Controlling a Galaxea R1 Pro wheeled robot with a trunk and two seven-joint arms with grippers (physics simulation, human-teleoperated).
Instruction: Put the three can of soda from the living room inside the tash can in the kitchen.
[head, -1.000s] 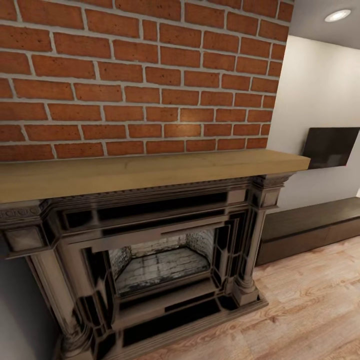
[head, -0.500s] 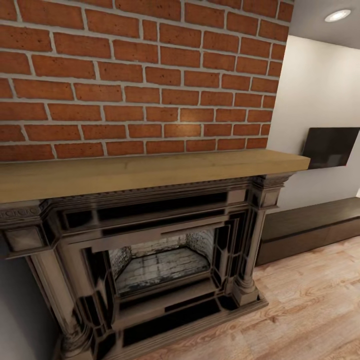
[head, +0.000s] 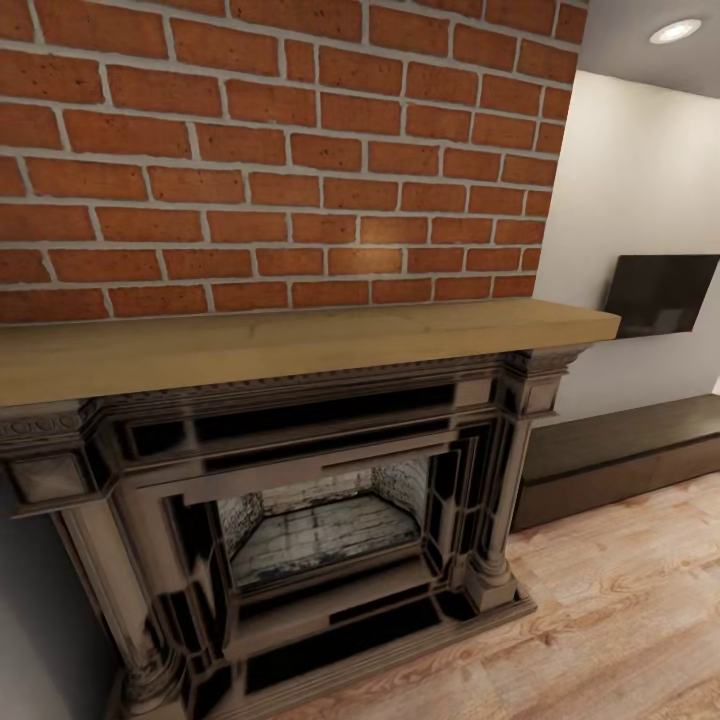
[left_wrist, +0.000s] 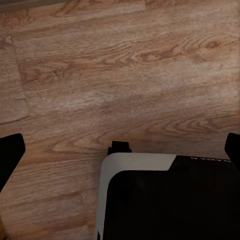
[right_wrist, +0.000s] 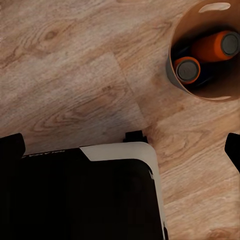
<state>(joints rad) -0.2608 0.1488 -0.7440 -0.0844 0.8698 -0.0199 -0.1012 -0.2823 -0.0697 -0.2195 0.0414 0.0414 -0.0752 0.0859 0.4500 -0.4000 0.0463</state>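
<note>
Where the right wrist camera looks down, the copper-brown trash can (right_wrist: 176, 75) stands on the light wood plank floor (right_wrist: 75, 75), round, dark inside, with two orange soda cans (right_wrist: 187, 70) in it: one upright showing its grey top, the other (right_wrist: 216, 46) tilted beside it. Right gripper (right_wrist: 120, 145) spread wide, black fingertips (right_wrist: 11, 145) at both frame edges, nothing between them; the robot's black, white-edged base (right_wrist: 120, 152) sits under it, near the bin. Left gripper (left_wrist: 120, 150) likewise wide and empty over grainy planks and the same base (left_wrist: 135, 162). In the head view: red brick chimney (head: 280, 150) with grey mortar, pale wood mantel (head: 290, 345), dark carved glossy fireplace (head: 300, 500) with grey brick firebox. To the right, a wall TV (head: 660, 293) on a white wall above a low dark cabinet (head: 620, 450); a recessed ceiling light (head: 675, 30) far right.
</note>
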